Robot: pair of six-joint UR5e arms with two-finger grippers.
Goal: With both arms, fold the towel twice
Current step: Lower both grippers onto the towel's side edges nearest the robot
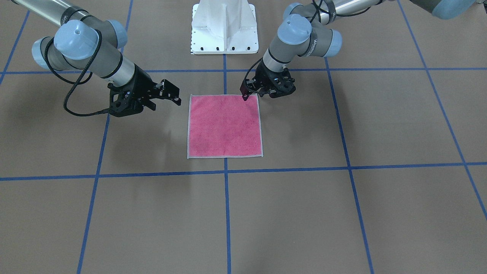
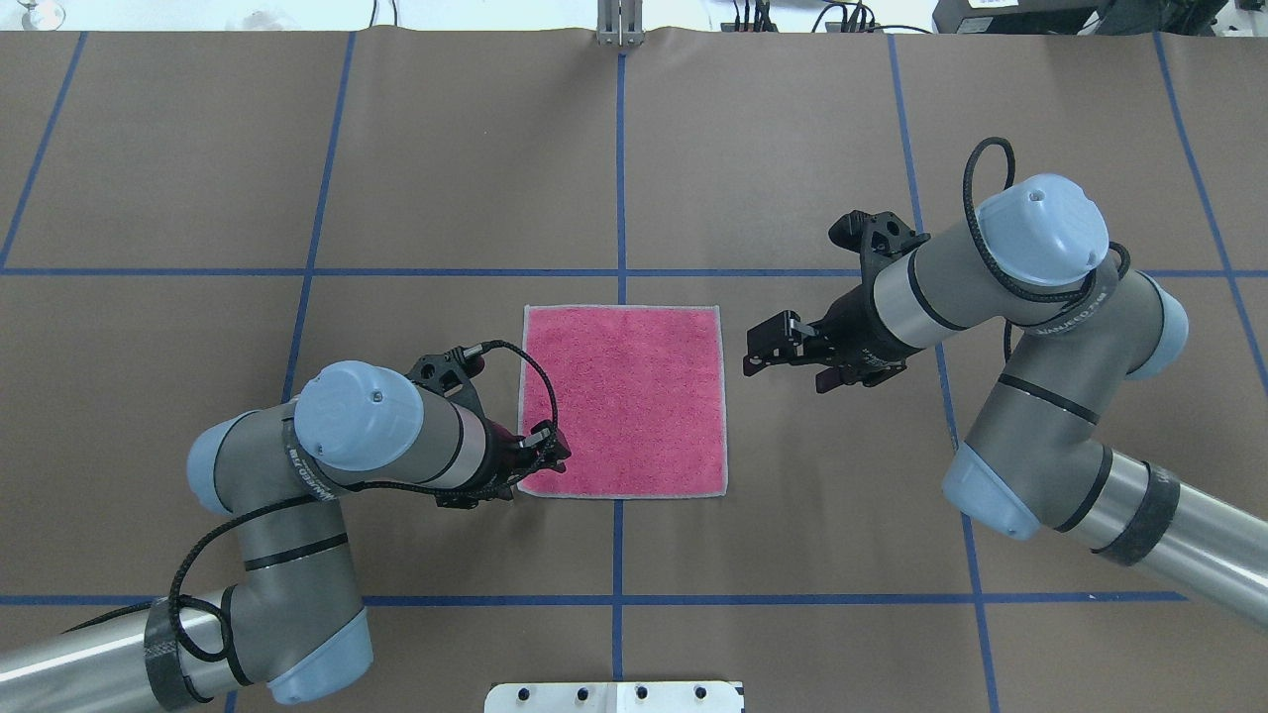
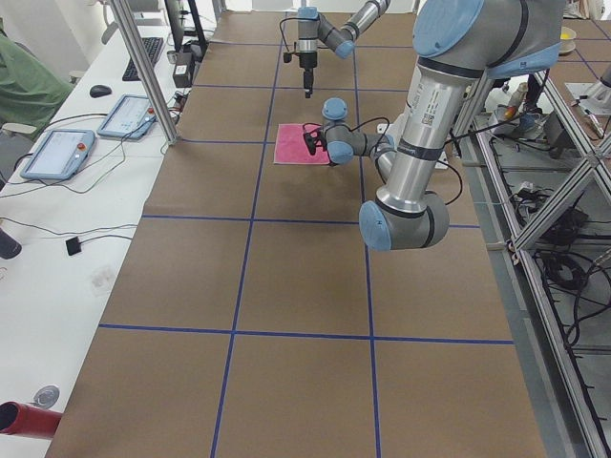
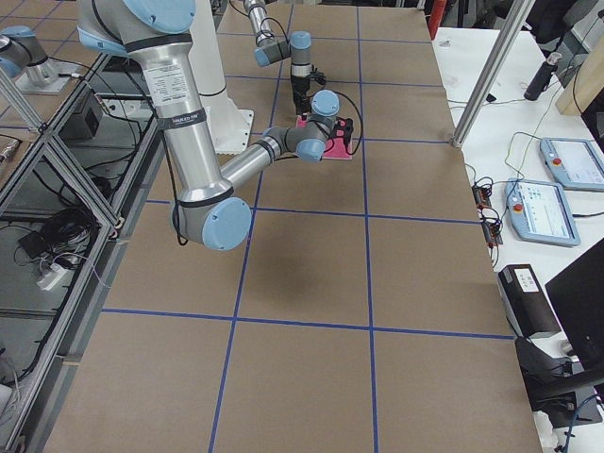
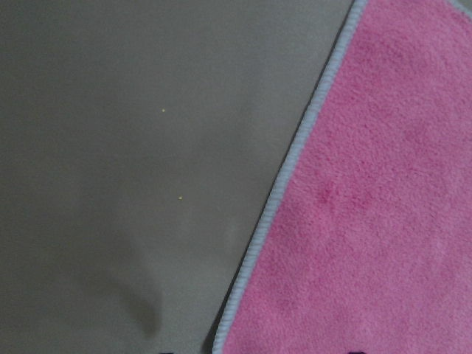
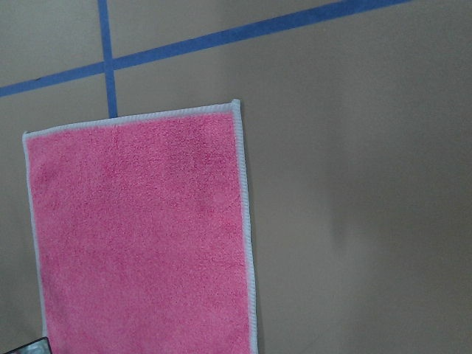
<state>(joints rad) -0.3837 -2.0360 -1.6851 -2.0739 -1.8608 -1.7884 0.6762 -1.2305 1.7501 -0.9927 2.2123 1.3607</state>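
Observation:
The towel [image 1: 224,125] [image 2: 624,396] lies flat and unfolded on the brown table, pink face up, with its pale border showing all round. My left gripper [image 2: 553,451] [image 1: 251,95] is low at the towel's corner nearest the robot on the left side. The left wrist view shows the towel's border [image 5: 295,162] running between two dark fingertips set wide apart, so the gripper is open. My right gripper [image 2: 761,349] [image 1: 173,94] hovers open just off the towel's right edge, clear of it. The right wrist view looks down on the towel [image 6: 140,236].
The white pedestal base [image 1: 224,30] [image 2: 614,696] stands at the robot's edge of the table. Blue tape lines [image 2: 620,178] form a grid on the brown surface. A side bench with tablets [image 3: 57,153] and a metal post [image 3: 143,67] lies beyond the far edge.

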